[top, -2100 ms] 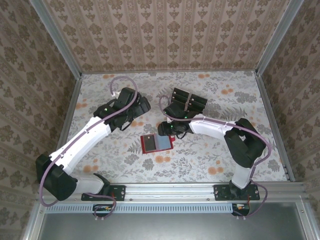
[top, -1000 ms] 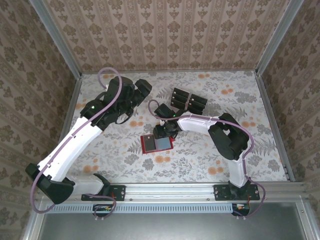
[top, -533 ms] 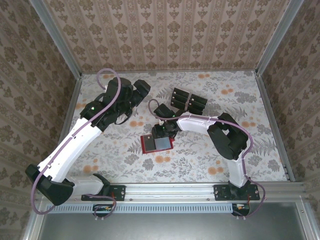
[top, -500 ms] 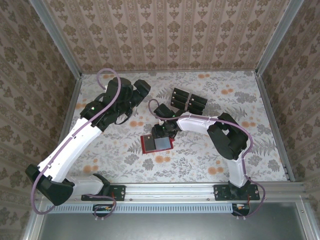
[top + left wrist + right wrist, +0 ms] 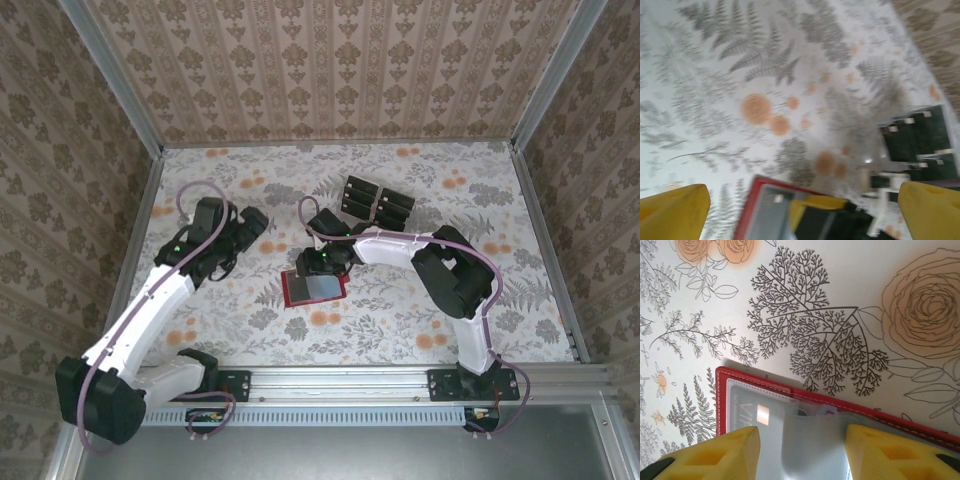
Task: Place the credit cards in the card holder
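Those credit cards look thin, stiff and slick, so I'd pinch their edges; left jaws gape empty, right jaws half-spread over the card holder, grip unclear.

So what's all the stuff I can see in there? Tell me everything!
red fold-open leather-look wallet: one, red with a clear pocket inside, lying open mid-table.
thin black rectangular cards: several overlapping, exact number unclear, black with pale marks, farther back than the wallet.
flowery tablecloth: one, white with grey leaves and orange flowers, covering the table.
patterned wallpaper walls: three, beige, around the table.
metal rail: one, silver, along the near edge.
white and black robot arms: two, bolted to the rail.
left claw: one, yellow fingertips, wide open, left of the wallet.
right claw: one, yellow fingertips, open, over the wallet's clear pocket.
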